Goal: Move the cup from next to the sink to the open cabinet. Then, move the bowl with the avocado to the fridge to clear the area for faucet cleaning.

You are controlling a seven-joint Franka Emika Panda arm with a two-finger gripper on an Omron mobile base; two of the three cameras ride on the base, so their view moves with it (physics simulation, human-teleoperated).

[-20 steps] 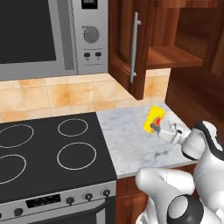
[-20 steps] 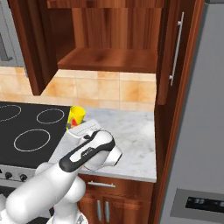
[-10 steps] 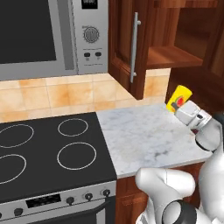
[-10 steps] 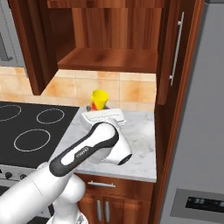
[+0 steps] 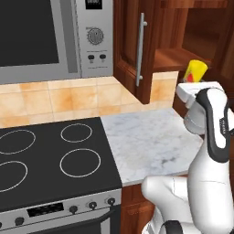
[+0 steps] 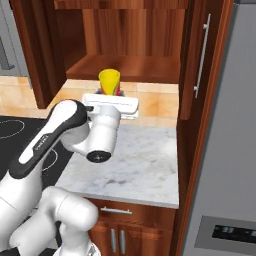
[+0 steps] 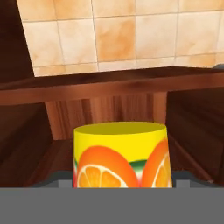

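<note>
Cup (image 5: pixel 196 71) sits at right of the left base frame, upper centre of the right base frame (image 6: pixel 109 82), raised above the marble counter (image 5: pixel 146 137) and level with the front edge of the cabinet (image 6: pixel 125 45) shelf. It is upright: wide rim up, narrow base down at the hand. The hand frame shows the cup (image 7: pixel 121 155) at bottom centre, yellow with orange-slice print, and the shelf edge crossing mid-frame with tiled wall (image 7: pixel 113 30) above it.

Gripper (image 6: pixel 111 98) clamps the cup at its lower end; the fingertips are hidden behind the hand body and the cup. The white arm comes up from lower left in the right base frame.

Cabinet door (image 5: pixel 132 45) with bar handle stands open, top centre of the left base frame. Stove (image 5: pixel 50 160) lower left, microwave (image 5: pixel 45 36) upper left. Fridge (image 6: pixel 225 150) along the right edge of the right base frame.
</note>
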